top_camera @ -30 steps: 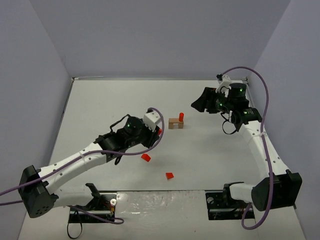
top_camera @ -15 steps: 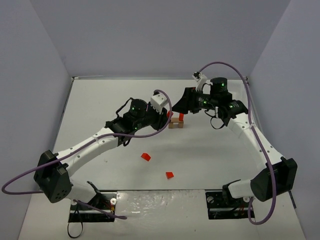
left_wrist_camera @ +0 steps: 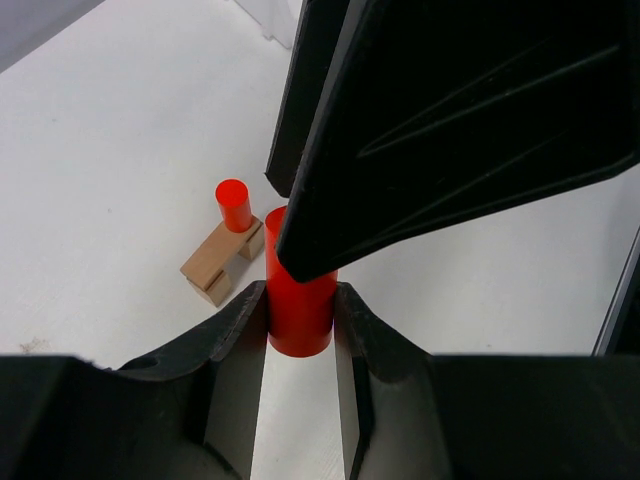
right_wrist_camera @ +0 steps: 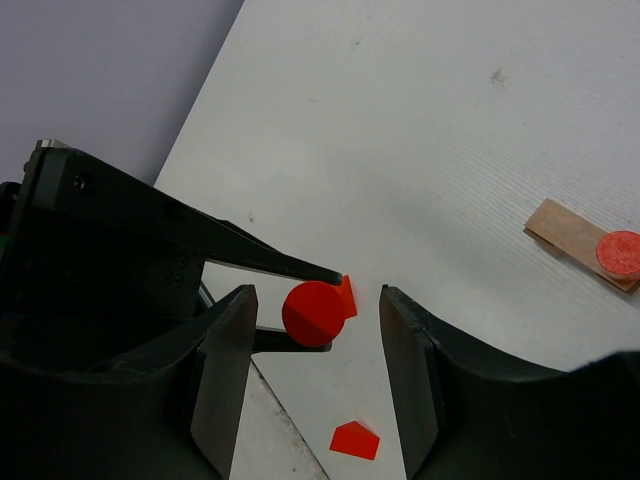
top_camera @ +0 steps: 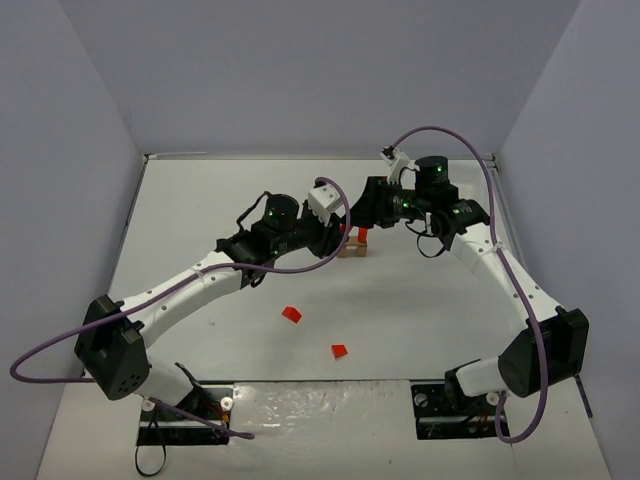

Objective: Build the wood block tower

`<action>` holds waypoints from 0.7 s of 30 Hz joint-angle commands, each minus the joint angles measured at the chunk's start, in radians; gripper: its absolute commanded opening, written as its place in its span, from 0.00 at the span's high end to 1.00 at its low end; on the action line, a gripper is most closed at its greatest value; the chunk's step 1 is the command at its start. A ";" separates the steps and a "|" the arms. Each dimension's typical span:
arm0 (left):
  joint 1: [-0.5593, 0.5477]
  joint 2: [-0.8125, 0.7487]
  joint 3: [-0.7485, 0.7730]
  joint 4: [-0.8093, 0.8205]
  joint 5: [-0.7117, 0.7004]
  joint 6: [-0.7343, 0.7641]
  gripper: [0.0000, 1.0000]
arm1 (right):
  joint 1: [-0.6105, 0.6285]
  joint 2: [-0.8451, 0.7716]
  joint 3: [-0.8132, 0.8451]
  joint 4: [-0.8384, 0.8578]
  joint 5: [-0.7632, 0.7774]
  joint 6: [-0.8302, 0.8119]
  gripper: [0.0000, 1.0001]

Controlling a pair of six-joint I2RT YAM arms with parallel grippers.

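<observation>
From above, a small bridge of tan blocks [top_camera: 350,249] bearing a red cylinder [top_camera: 362,235] sits far-centre on the counter [top_camera: 420,300], with a red wedge [top_camera: 291,314] and a second wedge [top_camera: 340,350] lying nearer, and the left arm [top_camera: 200,285] and right arm [top_camera: 500,270] have swung in over it since a second ago; both wrist views show the left fingers [left_wrist_camera: 235,350] clamped on a second red cylinder [left_wrist_camera: 300,305], while the right wrist view shows the right fingers [right_wrist_camera: 225,380] apart, flanking it without touching.
</observation>
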 commanded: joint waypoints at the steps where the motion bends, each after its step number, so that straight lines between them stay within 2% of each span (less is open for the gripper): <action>1: 0.011 -0.011 0.067 0.105 0.022 0.015 1.00 | 0.007 0.002 0.044 0.043 -0.028 0.013 0.55; 12: 0.012 -0.001 0.079 0.126 0.026 0.016 1.00 | 0.010 0.000 0.023 0.040 -0.030 0.016 0.71; 15: 0.012 0.000 0.078 0.126 0.028 0.018 1.00 | 0.010 -0.001 0.023 0.040 -0.025 0.012 0.81; 17: 0.013 0.003 0.073 0.126 0.029 0.020 0.98 | 0.009 -0.006 0.029 0.040 -0.013 0.006 0.91; 19: 0.012 0.005 0.064 0.124 0.024 0.016 0.93 | 0.009 -0.011 0.039 0.040 0.007 -0.005 0.99; 20: 0.012 0.004 0.055 0.124 0.017 0.013 0.85 | 0.009 -0.016 0.045 0.040 0.016 -0.011 1.00; 21: 0.012 0.001 0.045 0.124 0.002 0.007 0.72 | 0.010 -0.024 0.052 0.040 0.034 -0.024 1.00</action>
